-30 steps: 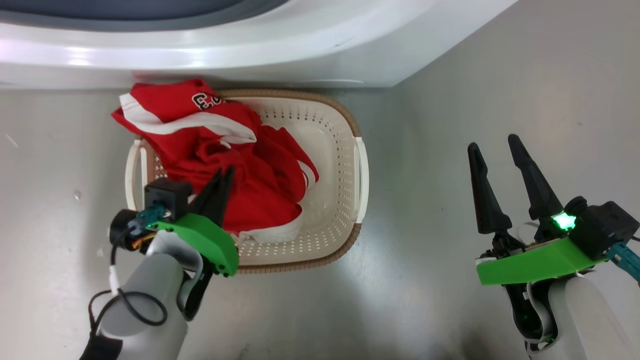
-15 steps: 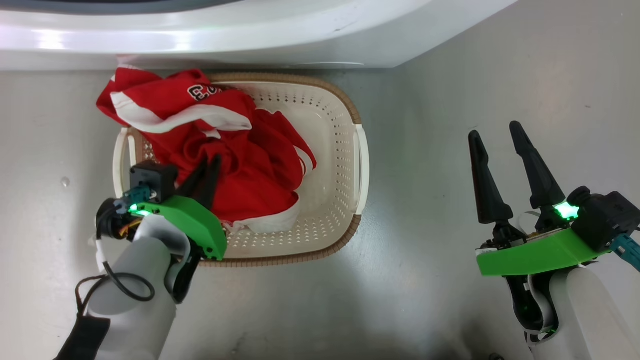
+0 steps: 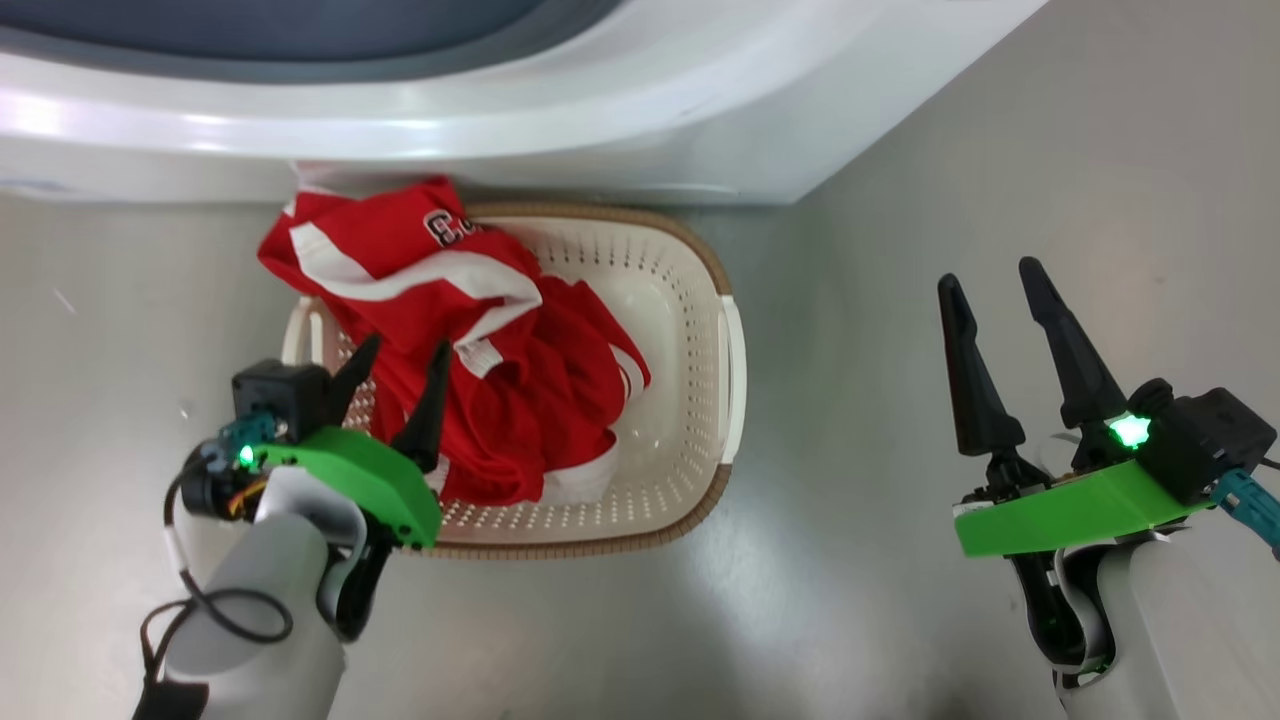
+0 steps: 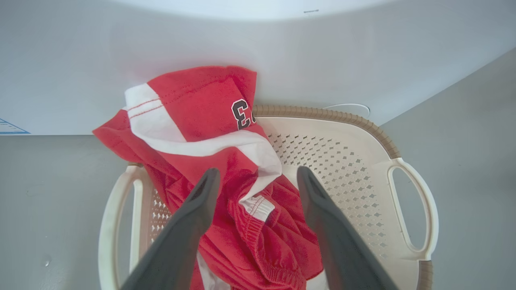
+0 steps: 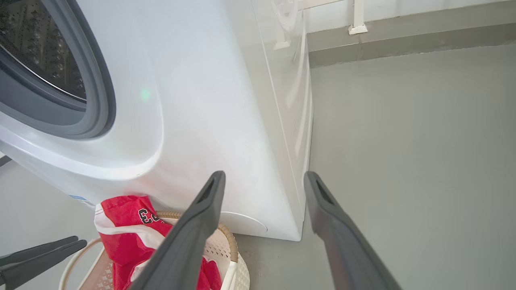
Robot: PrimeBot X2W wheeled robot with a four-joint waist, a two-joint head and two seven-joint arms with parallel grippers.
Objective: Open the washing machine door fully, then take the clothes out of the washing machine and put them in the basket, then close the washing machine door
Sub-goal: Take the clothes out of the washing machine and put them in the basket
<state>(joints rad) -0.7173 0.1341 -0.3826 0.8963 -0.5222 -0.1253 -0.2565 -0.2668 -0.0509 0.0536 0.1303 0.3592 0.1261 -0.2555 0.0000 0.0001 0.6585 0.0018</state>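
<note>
The red clothes (image 3: 500,370) with white stripes and a dark number lie heaped in the left half of the cream basket (image 3: 700,330), one end draped over its far rim against the washing machine (image 3: 600,110). My left gripper (image 3: 407,350) hangs open just above the heap, its fingers (image 4: 193,217) astride the red cloth (image 4: 193,104) and holding nothing. My right gripper (image 3: 988,278) stands open and empty over the floor, right of the basket. The right wrist view shows the machine's steel drum (image 5: 40,48) behind its grey gasket (image 5: 100,100). The washing machine door is out of view.
Grey floor (image 3: 860,600) surrounds the basket (image 4: 403,169). The machine's white front (image 5: 209,100) rises directly behind it, with its right corner (image 5: 300,225) near the basket rim (image 5: 227,237). A wall base (image 5: 403,44) runs along the far side of the floor.
My left gripper has gone from shut on the red clothes to open, releasing them into the basket. The head camera shifted slightly. The right gripper stays open in place.
</note>
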